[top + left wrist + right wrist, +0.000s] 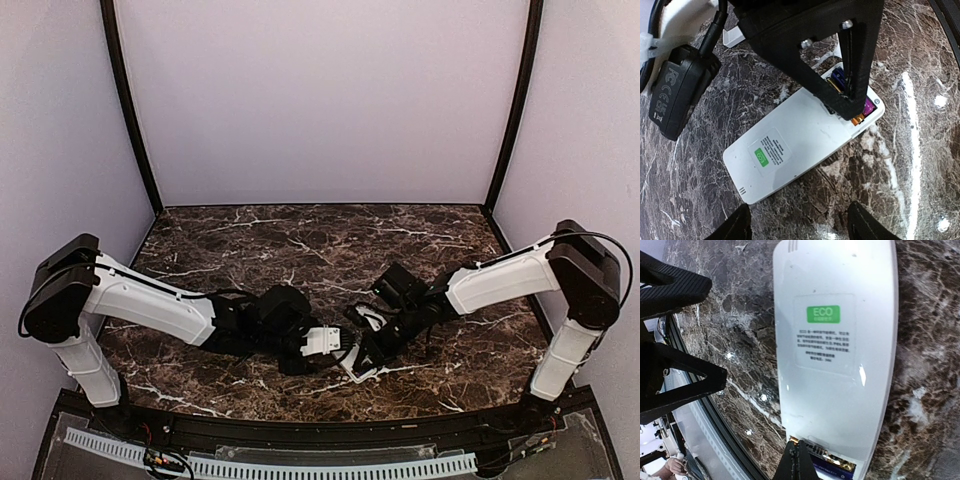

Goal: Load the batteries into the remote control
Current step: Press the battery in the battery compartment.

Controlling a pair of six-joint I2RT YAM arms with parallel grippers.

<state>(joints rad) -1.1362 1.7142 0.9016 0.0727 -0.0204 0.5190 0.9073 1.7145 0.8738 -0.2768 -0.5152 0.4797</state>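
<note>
The remote control point(790, 145) lies face down on the marble, its white back and green ECO sticker up; it also shows in the right wrist view point(835, 365) and the top view point(322, 342). Its battery compartment is open at one end, with bluish-purple batteries point(869, 106) inside, gold end showing point(832, 471). My right gripper point(799, 450) is shut, its tip at the compartment's edge against a battery; it hides part of the compartment in the left wrist view point(850, 107). My left gripper point(800, 227) is open and empty, just off the remote's other end.
A small white piece point(732, 36) lies on the marble beyond the remote, partly hidden. A black cable block point(675, 95) hangs at the left. The table's black front edge point(715, 420) runs close beside the remote. Both arms meet near the front centre point(340, 345).
</note>
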